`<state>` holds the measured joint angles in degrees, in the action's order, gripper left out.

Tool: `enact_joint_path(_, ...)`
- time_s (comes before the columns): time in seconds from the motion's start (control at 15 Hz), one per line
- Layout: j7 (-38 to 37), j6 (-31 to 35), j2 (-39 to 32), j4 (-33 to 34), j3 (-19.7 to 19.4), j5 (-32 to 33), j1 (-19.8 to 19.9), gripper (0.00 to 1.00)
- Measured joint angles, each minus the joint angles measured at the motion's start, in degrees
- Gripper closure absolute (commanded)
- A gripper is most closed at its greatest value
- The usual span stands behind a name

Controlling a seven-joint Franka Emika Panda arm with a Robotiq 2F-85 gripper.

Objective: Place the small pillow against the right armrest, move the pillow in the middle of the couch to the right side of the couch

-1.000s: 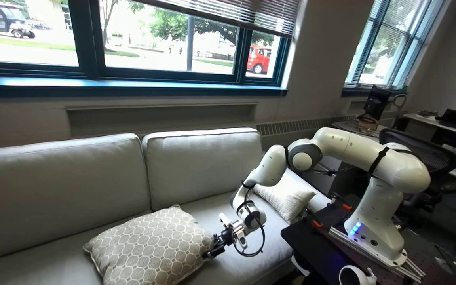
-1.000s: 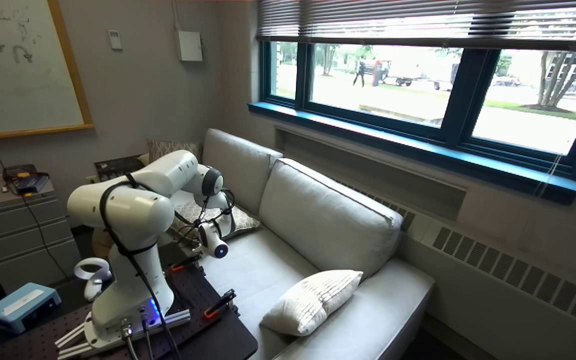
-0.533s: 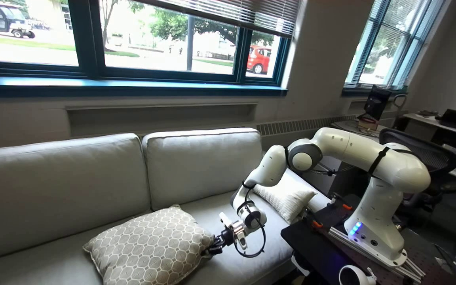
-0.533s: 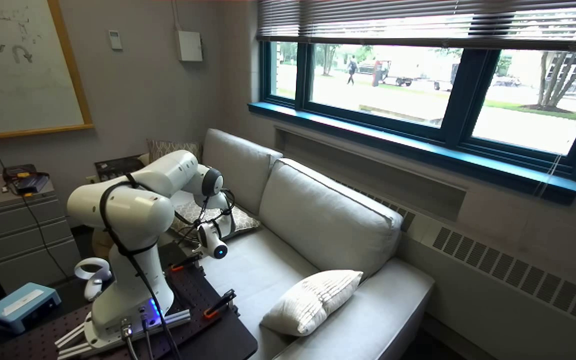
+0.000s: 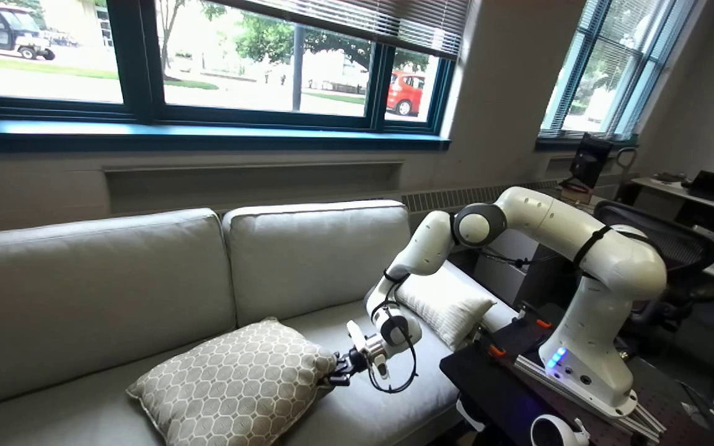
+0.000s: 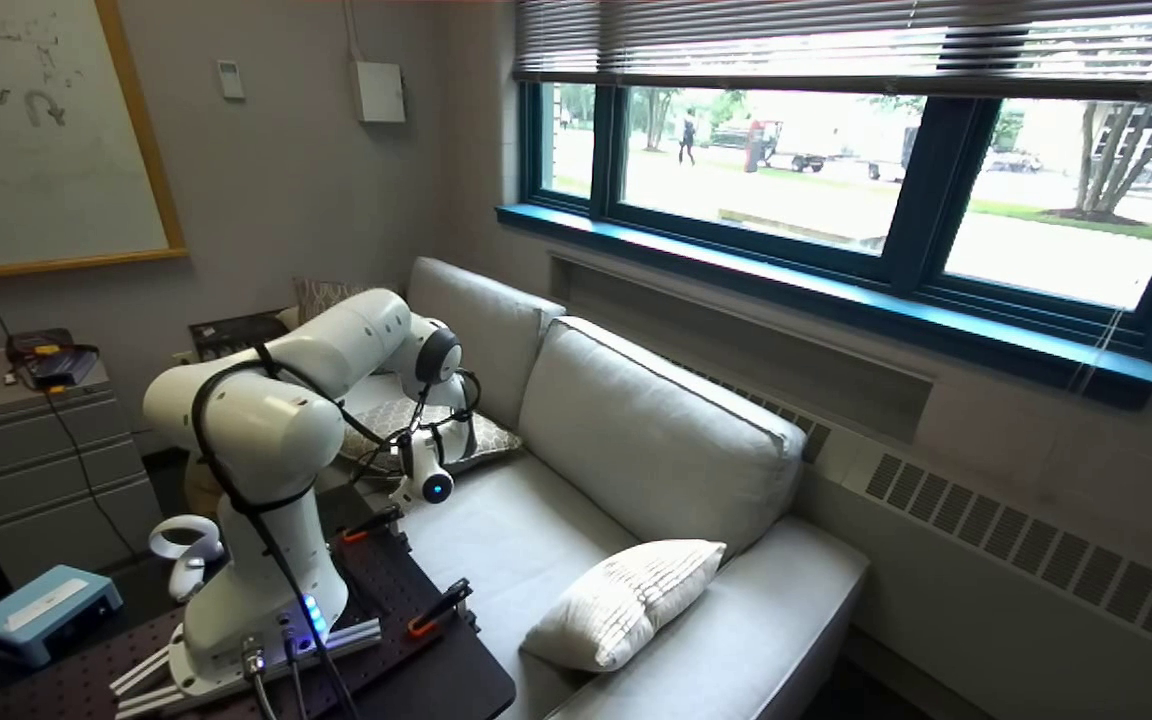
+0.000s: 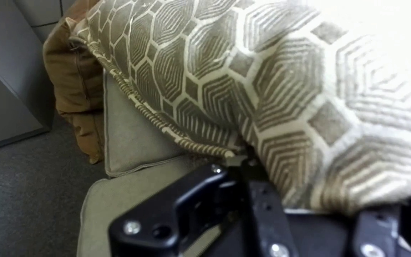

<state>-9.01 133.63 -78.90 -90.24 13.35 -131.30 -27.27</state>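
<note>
The pillow in the middle of the couch is a large tan lattice cushion (image 5: 227, 387), lying on the seat of the light grey couch (image 5: 317, 257). At its right-hand edge my gripper (image 5: 333, 373) is shut, pinching the fabric. The wrist view shows the patterned cloth (image 7: 291, 71) bunched around the gripper (image 7: 239, 162), with the piped seam running into the fingertips. The small pillow (image 6: 626, 605), cream-white and ribbed, leans against the right armrest (image 6: 746, 620). In an exterior view my arm hides part of the large cushion (image 6: 491, 440).
Two back cushions (image 6: 656, 430) rise behind the seat. A black table (image 5: 481, 381) carrying the robot base, with orange-tipped clamps (image 6: 441, 608), stands close to the couch front. In the wrist view a brown jacket (image 7: 77, 78) hangs beyond the couch.
The gripper has shut on the cushion's edge. The arm has risen a little, and the gripped edge of the large cushion has come up with it. The small pillow stays put.
</note>
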Motion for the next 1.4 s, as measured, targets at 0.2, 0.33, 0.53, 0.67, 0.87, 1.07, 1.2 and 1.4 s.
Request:
enact_joint_path(0.2, 12.3, -0.1, 7.3, -7.9, -0.4, -9.8, 0.6, 0.92)
enact_joint_path(0.33, 20.1, -0.4, 12.0, -12.8, -0.4, -16.7, 0.6, 0.92)
enact_joint_path(0.53, 29.4, -1.0, 18.1, -19.7, 1.6, -19.2, 4.6, 0.92)
enact_joint_path(0.67, 35.0, -1.2, 21.2, -23.8, 4.4, -18.2, 12.4, 0.92)
enact_joint_path(0.87, 42.4, -3.0, 25.0, -30.9, 8.1, -17.7, 24.9, 0.92)
enact_joint_path(1.07, 49.4, -8.5, 27.7, -40.1, 11.0, -17.6, 37.4, 0.91)
enact_joint_path(1.2, 54.1, -13.6, 28.4, -47.0, 12.7, -17.6, 45.7, 0.91)
enact_joint_path(1.4, 62.3, -22.3, 28.2, -58.0, 15.0, -17.6, 57.8, 0.92)
